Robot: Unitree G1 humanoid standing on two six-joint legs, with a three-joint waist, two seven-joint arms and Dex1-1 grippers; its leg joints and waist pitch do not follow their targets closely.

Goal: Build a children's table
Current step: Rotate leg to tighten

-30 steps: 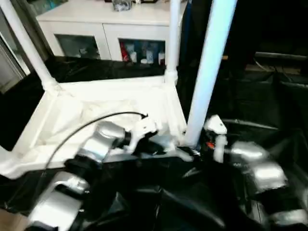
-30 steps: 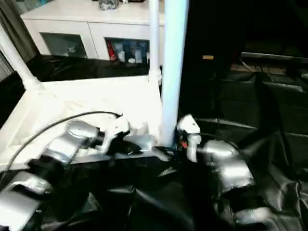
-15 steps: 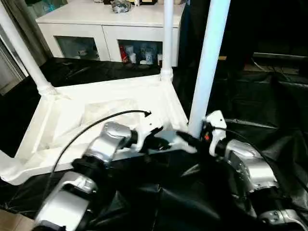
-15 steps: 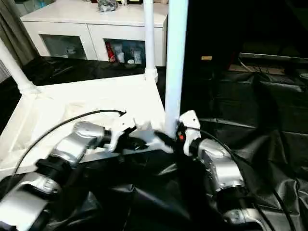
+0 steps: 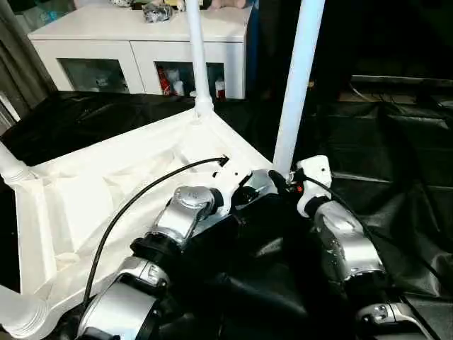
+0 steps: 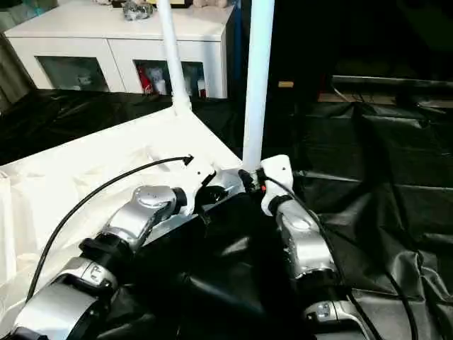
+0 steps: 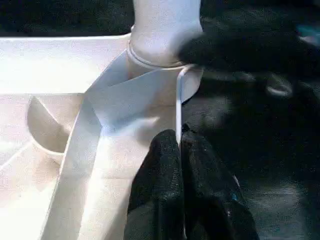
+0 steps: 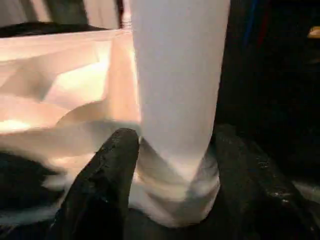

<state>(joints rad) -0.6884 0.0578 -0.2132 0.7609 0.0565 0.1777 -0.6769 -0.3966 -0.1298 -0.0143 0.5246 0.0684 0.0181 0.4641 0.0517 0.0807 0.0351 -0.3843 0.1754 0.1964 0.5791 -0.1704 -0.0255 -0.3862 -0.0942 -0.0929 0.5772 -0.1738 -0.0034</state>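
The children's table (image 5: 106, 198) lies upside down on a black sheet, its ribbed white underside facing up and its white legs pointing upward. My left gripper (image 5: 244, 195) is shut on the thin rim (image 7: 177, 100) of the top, right beside the near right corner socket. The leg (image 5: 297, 78) in that socket stands upright. My right gripper (image 5: 279, 183) reaches its base from the other side, with one black finger (image 8: 112, 160) against each side of the leg (image 8: 175, 75) just above the socket. Another leg (image 5: 196, 57) stands at the far corner.
A white cabinet (image 5: 92, 35) with glass doors stands behind the table, small objects on its top. Crumpled black sheeting (image 5: 396, 142) covers the floor all around. Two more legs, one (image 5: 10, 166) and another (image 5: 18, 315), rise at the left corners.
The camera has shifted, so the whole scene sits differently. My right gripper has moved in from beside the leg to its base and its fingers have narrowed onto it. The left grip is unchanged.
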